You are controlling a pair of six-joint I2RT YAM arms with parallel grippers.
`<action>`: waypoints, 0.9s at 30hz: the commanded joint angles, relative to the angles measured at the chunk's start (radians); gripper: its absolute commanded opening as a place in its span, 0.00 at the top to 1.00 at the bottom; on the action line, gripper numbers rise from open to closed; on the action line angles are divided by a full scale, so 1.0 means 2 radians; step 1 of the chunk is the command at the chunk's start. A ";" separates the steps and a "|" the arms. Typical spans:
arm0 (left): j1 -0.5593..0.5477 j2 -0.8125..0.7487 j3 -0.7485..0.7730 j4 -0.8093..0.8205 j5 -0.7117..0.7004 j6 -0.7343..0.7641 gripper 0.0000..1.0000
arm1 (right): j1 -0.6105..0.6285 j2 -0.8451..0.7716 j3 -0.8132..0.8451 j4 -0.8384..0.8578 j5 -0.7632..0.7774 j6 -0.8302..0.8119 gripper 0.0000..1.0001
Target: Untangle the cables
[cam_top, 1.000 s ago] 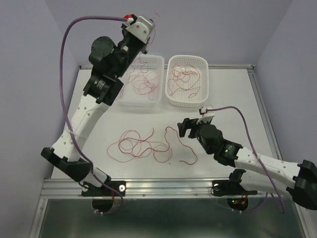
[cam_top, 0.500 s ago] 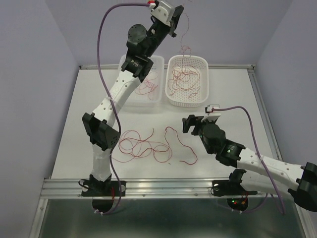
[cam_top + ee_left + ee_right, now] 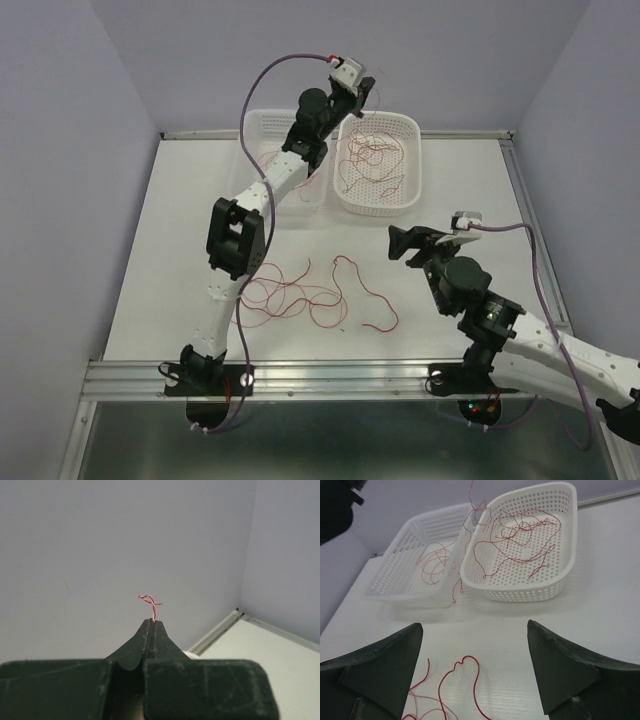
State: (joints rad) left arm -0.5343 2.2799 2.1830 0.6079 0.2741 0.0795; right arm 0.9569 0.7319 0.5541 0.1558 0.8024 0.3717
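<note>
My left gripper [image 3: 356,96] is raised above the gap between the two baskets and shut on a thin red cable. The cable's twisted end [image 3: 151,601] sticks out past the closed fingertips [image 3: 152,622]. The held cable [image 3: 463,550] hangs down along the left rim of the right basket. More red cables [image 3: 372,160] lie in the right basket, and a few [image 3: 434,562] lie in the left one. A loose tangle of red cables [image 3: 292,296] lies on the table, partly visible in the right wrist view [image 3: 466,680]. My right gripper [image 3: 407,246] is open and empty, right of that tangle [image 3: 474,626].
Two white perforated baskets stand side by side at the back: the left basket [image 3: 262,125] [image 3: 390,582] and the right basket [image 3: 411,172] [image 3: 566,535]. The left arm stretches over the left basket. A metal rail [image 3: 330,375] runs along the near table edge. Grey walls close in the sides.
My left arm swung right and stretched out, carrying the held cable from above the left basket to the gap by the right basket. My right gripper drew back to the right.
</note>
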 commanded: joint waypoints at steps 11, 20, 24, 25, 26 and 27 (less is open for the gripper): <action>0.004 -0.005 0.041 0.077 0.019 0.020 1.00 | 0.002 -0.024 0.010 -0.007 0.042 -0.018 0.11; -0.001 -0.074 0.064 0.076 0.025 0.063 1.00 | 0.002 -0.020 0.013 -0.007 0.039 -0.020 0.11; -0.010 -0.106 0.052 0.079 0.027 0.097 1.00 | 0.002 -0.017 0.014 -0.007 0.036 -0.019 0.11; -0.013 -0.106 0.052 0.081 0.027 0.097 1.00 | 0.002 -0.018 0.014 -0.007 0.035 -0.017 0.11; -0.017 -0.114 0.049 0.083 0.032 0.109 1.00 | 0.002 -0.016 0.014 -0.007 0.034 -0.018 0.11; -0.017 -0.115 0.050 0.086 0.034 0.114 1.00 | 0.002 -0.016 0.014 -0.007 0.032 -0.017 0.11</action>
State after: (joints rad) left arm -0.5426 2.1258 2.2456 0.6991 0.3153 0.2226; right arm 0.9569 0.6998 0.5541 0.1303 0.8532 0.3367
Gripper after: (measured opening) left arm 0.018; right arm 0.887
